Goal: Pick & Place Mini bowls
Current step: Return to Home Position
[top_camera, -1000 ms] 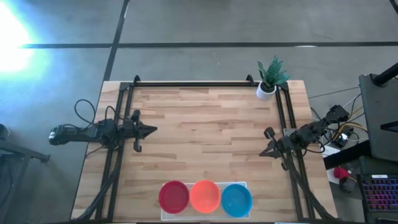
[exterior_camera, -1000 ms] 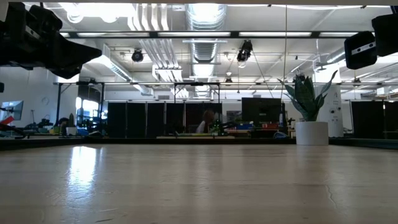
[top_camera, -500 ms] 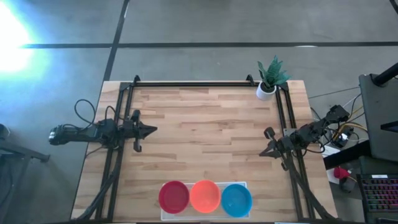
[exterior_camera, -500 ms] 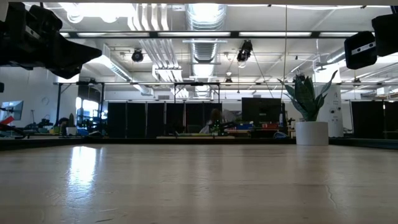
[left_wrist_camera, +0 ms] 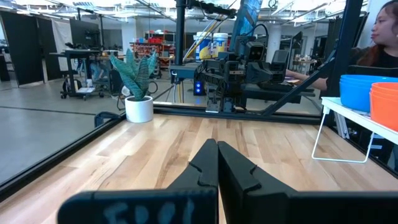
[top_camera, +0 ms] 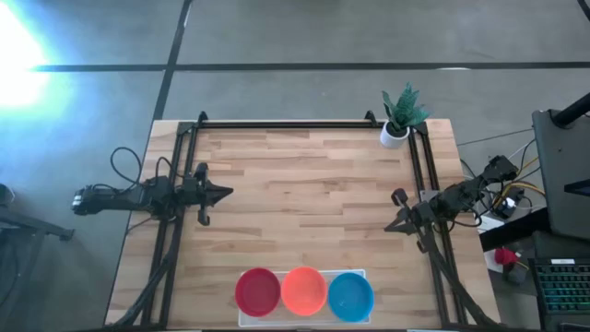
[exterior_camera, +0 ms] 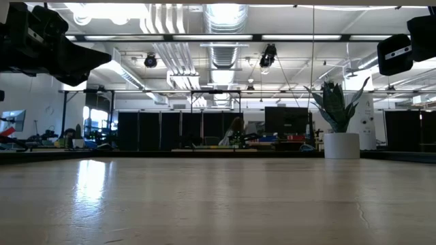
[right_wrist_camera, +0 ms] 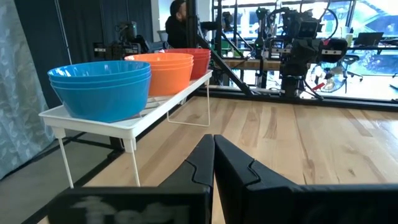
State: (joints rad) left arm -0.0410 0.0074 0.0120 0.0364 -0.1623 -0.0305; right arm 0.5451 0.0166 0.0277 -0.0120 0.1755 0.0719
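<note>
No movement on the table (top_camera: 304, 184) since a second ago; only a slight shift by a person far off in the room behind, seen in the low view. Judged to be the return to rest, with the placing itself done. Left gripper (top_camera: 227, 192) parked at 9 o'clock of the table, right gripper (top_camera: 389, 227) at 3 o'clock, both pointing inward and well apart from the bowls. Jaws pressed together and empty on each, plain in both wrist views. For the next move, probably nothing beyond settling or holding in this parked pose: no grasp called for, only staying clear of the rack. Mini bowls at 6 o'clock, side by side on a white lattice rack (right_wrist_camera: 93, 126) raised on thin wire legs: red bowls (top_camera: 257, 291) toward 9 o'clock, orange bowls (top_camera: 303, 290) in the middle, blue bowls (top_camera: 350, 296) toward 3 o'clock, neighbours touching or nearly so. Round, glossy, solid in colour, alike in size; nested by colour, with layered rims clear on blue and orange, red partly hidden behind orange in the right wrist view. Small white pot (top_camera: 395, 132) with a green plant at 1 o'clock, well apart from the rack.
</note>
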